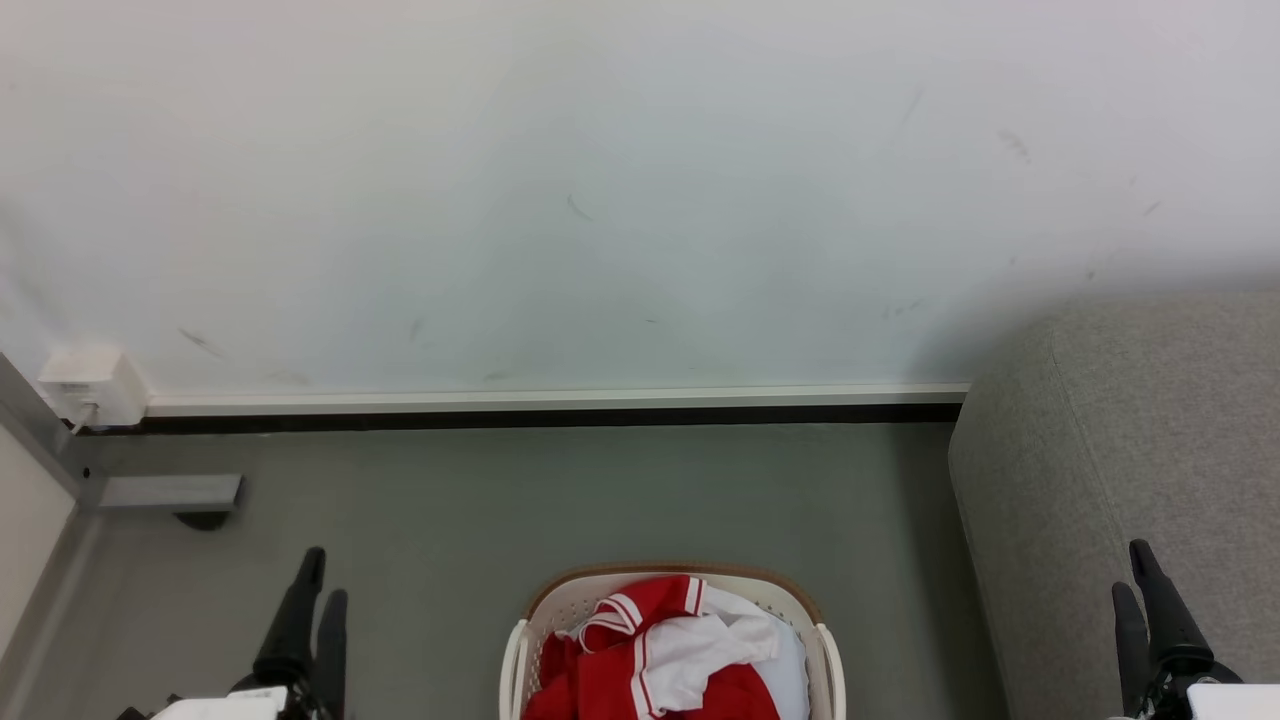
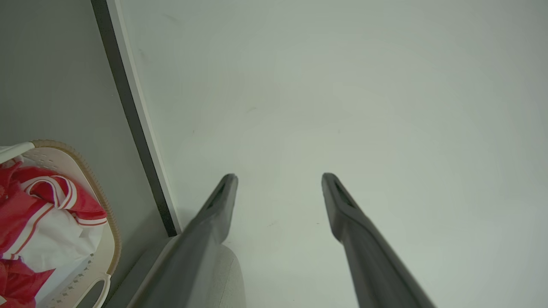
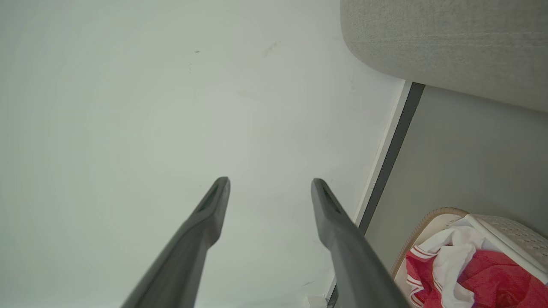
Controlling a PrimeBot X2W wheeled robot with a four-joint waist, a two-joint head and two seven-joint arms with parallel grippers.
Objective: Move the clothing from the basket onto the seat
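At 7 o'clock in the head view, the left gripper [image 1: 323, 580] is hanging above the grey floor [image 1: 500, 500]. Its wrist view is showing its two long dark fingers spread wide, with nothing between them but pale wall [image 1: 600, 200].

At 6 o'clock, the small cream-white plastic laundry basket with perforated sides and a tan-brown rim [image 1: 668, 571] is sitting on the floor, cut off by the bottom edge. The soft bright red clothing with white panels and white-striped cuffs [image 1: 610, 685] is lying heaped inside it.

From the left gripper the heap is lying at about 4 o'clock. From the right gripper it is lying at about 8 o'clock and farther off, so the left arm is looking like the nearer one for a pick.

The heap is crumpled and is showing no clear long axis. A red sleeve with a striped cuff is lying on top toward the far rim, and a white panel is folding across the middle. Those loose folds are probably offering an easy pinch.

At 3 o'clock, the large light grey fabric-upholstered sofa seat [image 1: 1120, 430] is standing well apart from the basket, with bare floor between them. No garment is lying on the part in view.

At 5 o'clock, the right gripper [image 1: 1132, 570] is hovering in front of the seat's side, its fingers parted wide and holding nothing.
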